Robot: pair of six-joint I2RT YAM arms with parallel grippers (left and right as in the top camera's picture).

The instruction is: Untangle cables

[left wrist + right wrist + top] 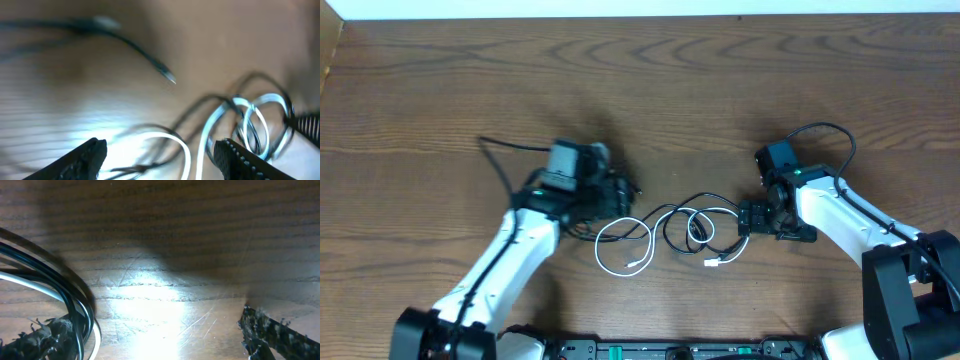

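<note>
The cables lie tangled mid-table: a white cord [636,265] in a loop with a plug end, and thin black cords [667,228] looped to its right. My left gripper [623,196] is open just left of the tangle. In the left wrist view its fingers [160,157] straddle the white cord [186,150] without closing, and a black cord with a plug end [167,76] lies beyond. My right gripper [765,222] is open at the tangle's right end. In the right wrist view black cords [75,295] and the white cord [45,291] run past its left finger [155,340].
The wooden table [720,90] carries everything. A thick black robot cable [500,150] runs off behind the left arm, and another [830,130] arcs over the right arm. A light wall edge [620,10] borders the far side.
</note>
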